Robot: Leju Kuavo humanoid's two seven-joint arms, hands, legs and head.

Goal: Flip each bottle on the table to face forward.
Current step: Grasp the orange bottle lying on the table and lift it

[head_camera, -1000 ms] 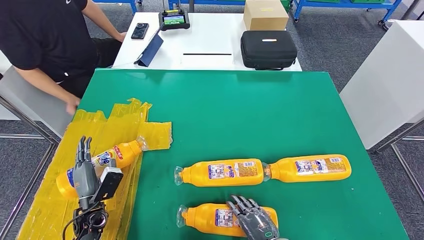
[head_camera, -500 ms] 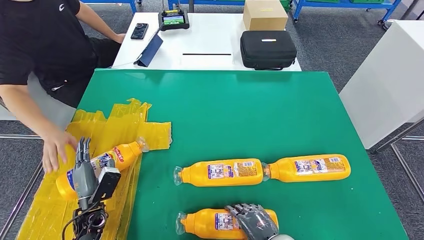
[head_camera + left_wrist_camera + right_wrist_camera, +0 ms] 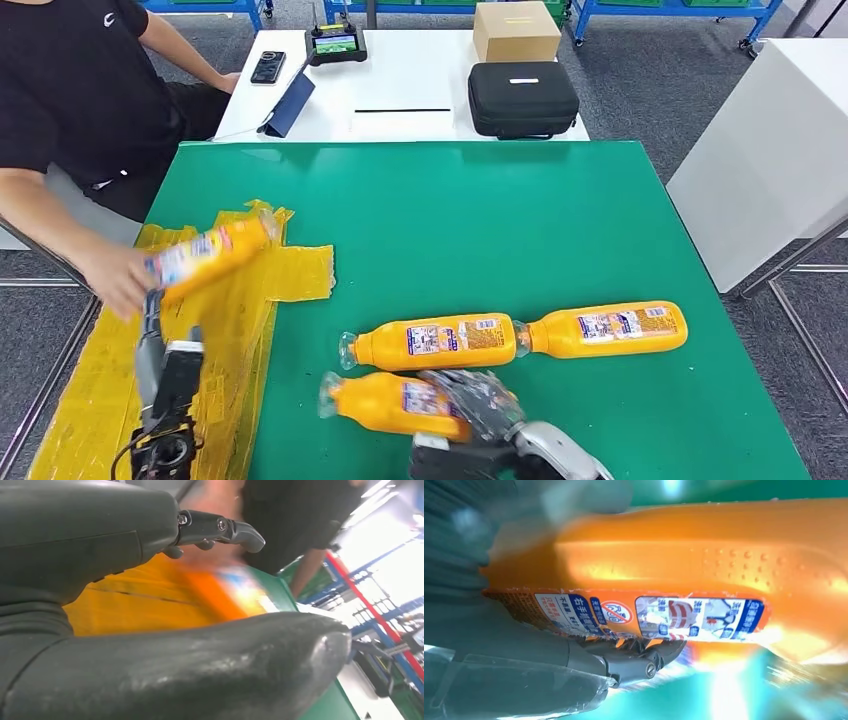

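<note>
Three orange bottles lie on the green table (image 3: pixel 500 210), and a fourth orange bottle (image 3: pixel 205 255) hangs above the yellow sheet (image 3: pixel 250 310) in a person's hand (image 3: pixel 118 280). My right hand (image 3: pixel 472 402) grips the nearest bottle (image 3: pixel 385 402) around its body, neck pointing left; the right wrist view shows its label (image 3: pixel 704 615) against my fingers (image 3: pixel 639 662). Two more bottles (image 3: pixel 440 342) (image 3: pixel 605 330) lie end to end just beyond. My left hand (image 3: pixel 152 345) stands over the yellow sheet, fingers straight, holding nothing. The lifted bottle (image 3: pixel 225 587) is a blur past my left hand (image 3: pixel 100 545).
The person sits at the table's left corner. Behind the green table a white table carries a black case (image 3: pixel 523 98), a cardboard box (image 3: pixel 515 30), a phone and a tablet. A white cabinet (image 3: pixel 760 130) stands to the right.
The person has lifted the bottle off the yellow sheet, away from my left hand. My right hand has closed on the nearest bottle and swung it left and tilted. The camera shifted slightly.
</note>
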